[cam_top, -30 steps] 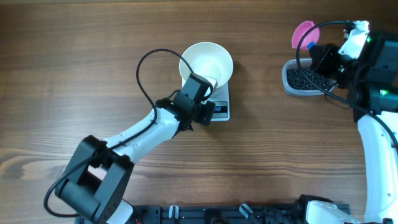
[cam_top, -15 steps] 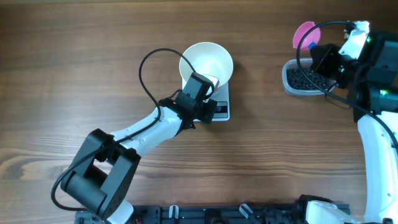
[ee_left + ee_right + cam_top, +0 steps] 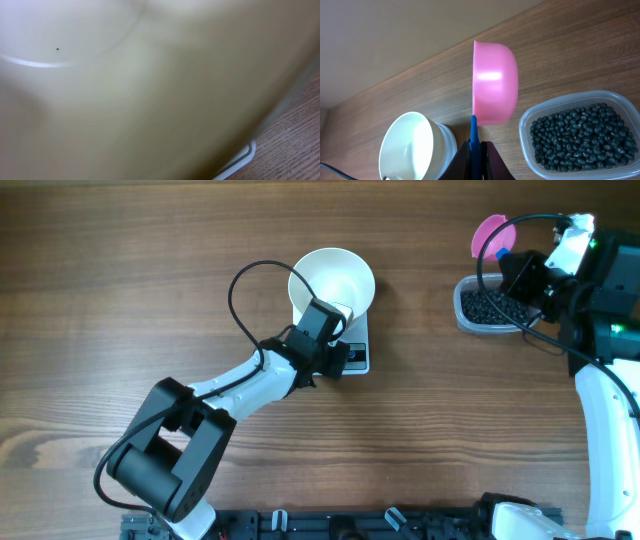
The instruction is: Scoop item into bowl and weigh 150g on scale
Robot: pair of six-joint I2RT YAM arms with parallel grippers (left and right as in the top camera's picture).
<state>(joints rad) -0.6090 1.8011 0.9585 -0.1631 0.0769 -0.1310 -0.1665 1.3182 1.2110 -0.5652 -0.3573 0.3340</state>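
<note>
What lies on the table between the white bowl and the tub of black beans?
Only bare wooden table, as the overhead view shows.

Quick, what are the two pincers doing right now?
Left pincer: closed at the front panel of the scale.
Right pincer: closed, holding the pink scoop.

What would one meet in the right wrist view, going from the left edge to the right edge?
white bowl → pink scoop → clear tub filled with black beans
</note>
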